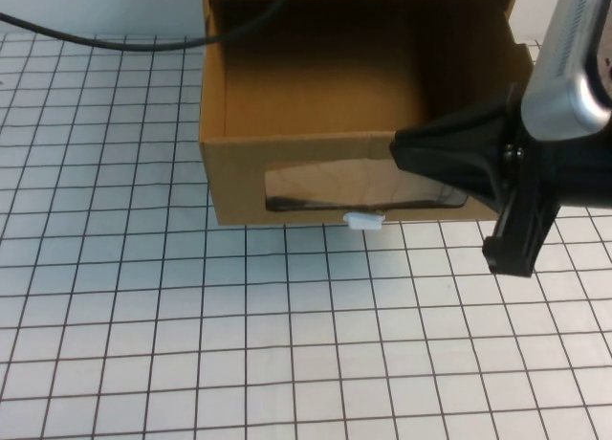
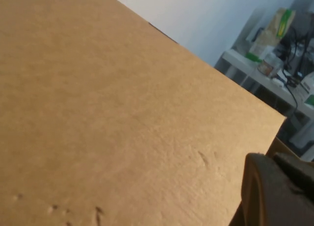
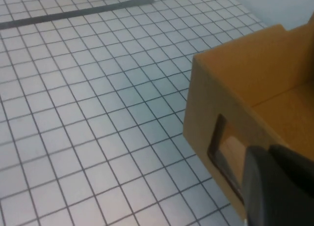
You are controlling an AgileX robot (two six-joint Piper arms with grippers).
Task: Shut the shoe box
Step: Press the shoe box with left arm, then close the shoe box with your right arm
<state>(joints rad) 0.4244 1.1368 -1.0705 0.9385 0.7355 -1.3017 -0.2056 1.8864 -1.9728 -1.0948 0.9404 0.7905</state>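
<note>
The shoe box point(image 1: 316, 163) stands pulled out on the gridded table point(image 1: 191, 344), its drawer open at the top and empty. The right gripper point(image 1: 406, 153) holds its dark fingers point(image 1: 449, 158) in the air, clear of the drawer's front wall; its fingers seem drawn together, though that is hard to judge. The white pull tab point(image 1: 364, 220) sits below the fingertip. The left gripper point(image 2: 274, 191) is moving fast near a plain cardboard face point(image 2: 122, 113); I cannot tell its spread.
</note>
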